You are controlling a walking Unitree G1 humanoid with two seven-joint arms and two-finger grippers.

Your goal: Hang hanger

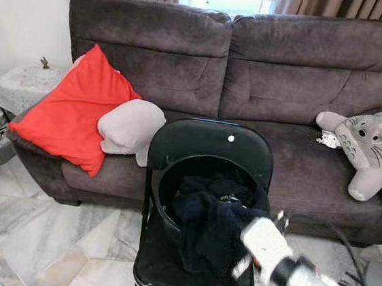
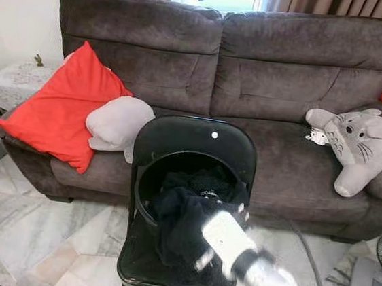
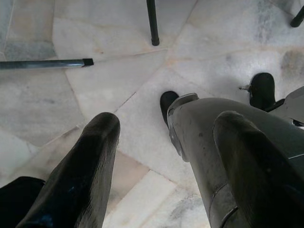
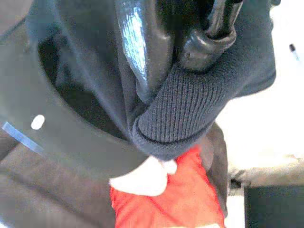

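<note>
right wrist view: right hand (image 4: 190,42) clenched on dark sweater (image 4: 190,109) | lower centre, over bucket (image 1: 173,182) on chair (image 1: 211,142) | step: pulling garment out | hanger itself not spotted, left hand (image 3: 161,156) spread open near floor | next: lift clear

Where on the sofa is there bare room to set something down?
The sofa has its right seat cushion bare between the grey pillow and the plush toy. Its left end is crowded by the red cushion and that pillow.
</note>
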